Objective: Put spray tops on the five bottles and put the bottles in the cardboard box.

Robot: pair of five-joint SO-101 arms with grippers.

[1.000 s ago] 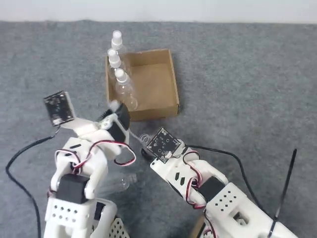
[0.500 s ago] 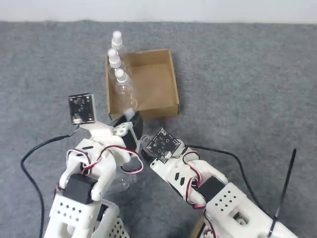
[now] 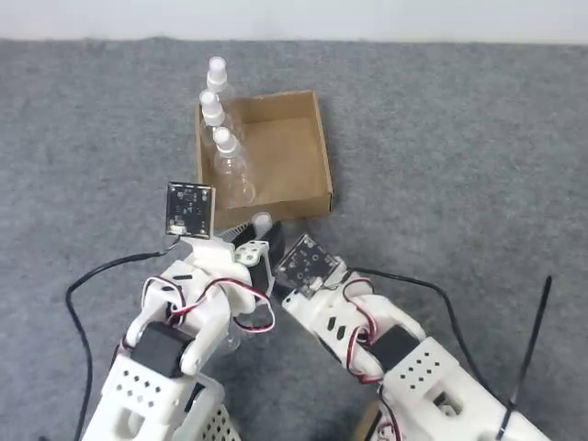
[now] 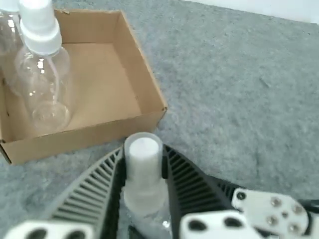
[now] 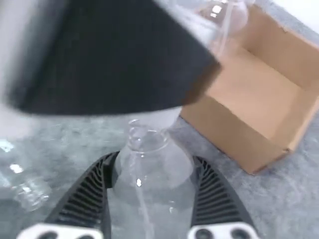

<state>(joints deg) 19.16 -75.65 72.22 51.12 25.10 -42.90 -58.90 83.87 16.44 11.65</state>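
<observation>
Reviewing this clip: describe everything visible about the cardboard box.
The cardboard box is shallow, square, open-topped and plain brown, sitting flat on the grey carpet. Three clear bottles with white spray tops stand in a row along its left wall; the rest of its floor is bare.

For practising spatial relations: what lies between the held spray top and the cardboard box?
Bare grey carpet alone lies between spray top and cardboard box, as the left wrist view shows.
</observation>
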